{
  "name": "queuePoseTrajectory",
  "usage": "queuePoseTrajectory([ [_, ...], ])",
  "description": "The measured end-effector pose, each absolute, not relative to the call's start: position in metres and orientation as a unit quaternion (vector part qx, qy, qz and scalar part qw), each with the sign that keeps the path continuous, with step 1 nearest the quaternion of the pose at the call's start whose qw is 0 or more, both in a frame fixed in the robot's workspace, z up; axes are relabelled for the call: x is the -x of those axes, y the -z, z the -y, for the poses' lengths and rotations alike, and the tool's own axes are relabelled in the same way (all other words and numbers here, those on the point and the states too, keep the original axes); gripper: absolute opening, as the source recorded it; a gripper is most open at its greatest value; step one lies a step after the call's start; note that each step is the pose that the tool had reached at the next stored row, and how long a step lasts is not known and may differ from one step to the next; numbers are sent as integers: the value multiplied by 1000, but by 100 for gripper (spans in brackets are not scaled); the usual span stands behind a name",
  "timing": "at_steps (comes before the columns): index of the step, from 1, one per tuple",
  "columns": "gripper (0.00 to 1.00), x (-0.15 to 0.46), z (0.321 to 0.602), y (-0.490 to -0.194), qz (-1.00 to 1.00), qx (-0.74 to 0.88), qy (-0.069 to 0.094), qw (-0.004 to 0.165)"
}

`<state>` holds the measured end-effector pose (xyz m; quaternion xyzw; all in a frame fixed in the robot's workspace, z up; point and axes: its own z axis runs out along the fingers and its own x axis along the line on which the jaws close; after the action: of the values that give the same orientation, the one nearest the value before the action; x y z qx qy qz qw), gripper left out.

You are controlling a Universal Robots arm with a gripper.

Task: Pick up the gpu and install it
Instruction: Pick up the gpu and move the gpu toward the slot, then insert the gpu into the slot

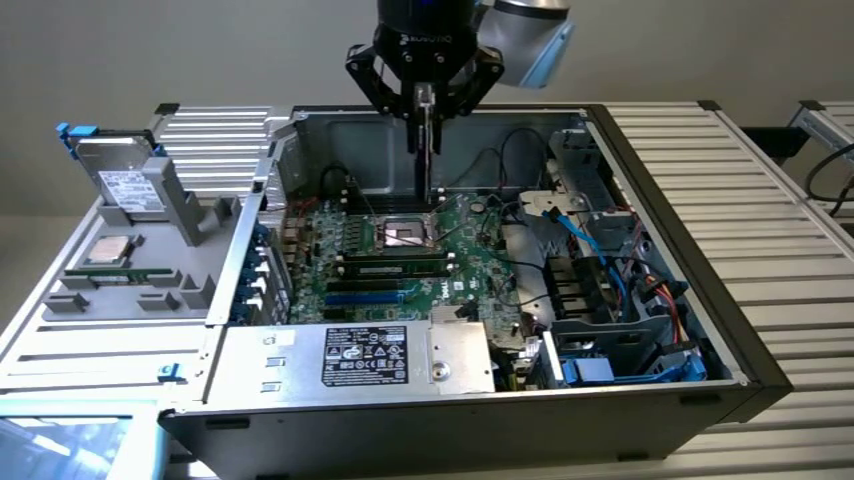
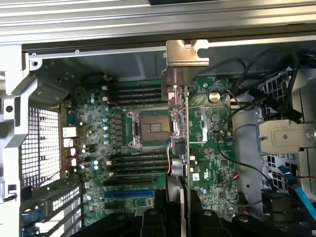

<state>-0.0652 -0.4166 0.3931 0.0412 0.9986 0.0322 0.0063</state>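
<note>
At the exterior view's left we see the grey parts tray (image 1: 200, 215) with a hard drive (image 1: 127, 185) standing in it, well apart from the work. Moving across, the open computer case (image 1: 454, 435) shows its motherboard (image 1: 461, 270).

Above the board hangs the tool (image 1: 424, 98), its jaws partly closed and clamped on the top edge of the gpu (image 1: 426, 165). The card hangs upright and edge-on, with its lower end over the processor socket (image 1: 404, 233); we cannot tell whether it touches anything there. In the wrist view the card's silver bracket (image 2: 185, 59) points toward the top of the picture.

We judge that this is the carry-and-align step. To do it well, we would keep the card plumb and the grip firm, keep the lower edge off the socket, and turn the card parallel to the blue expansion slot (image 1: 363, 298), which lies apart from it.

Further right, loose blue cables (image 1: 587, 250) want a wide berth.
</note>
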Motion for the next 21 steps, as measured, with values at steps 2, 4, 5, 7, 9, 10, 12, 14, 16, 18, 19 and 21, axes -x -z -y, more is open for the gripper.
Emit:
queuePoseTrajectory([
  [2,29,61,417,-392,-999,-41,-32,6],
  [4,29,60,417,-392,-999,-41,-32,6],
  [5,29,60,417,-392,-999,-41,-32,6],
  [7,29,60,417,-392,-999,-41,-32,6],
  [9,29,60,417,-392,-999,-41,-32,6],
  [10,29,60,417,-392,-999,-41,-32,6],
  [12,29,60,417,-392,-999,-40,-32,6],
  [14,29,60,417,-392,-999,-26,-32,6],
  [16,29,60,417,-392,-999,-8,-32,5],
  [18,29,60,417,-392,-999,10,-32,5],
  [19,29,60,417,-392,-999,19,-32,4],
  [21,29,60,417,-392,-999,38,-33,4],
])
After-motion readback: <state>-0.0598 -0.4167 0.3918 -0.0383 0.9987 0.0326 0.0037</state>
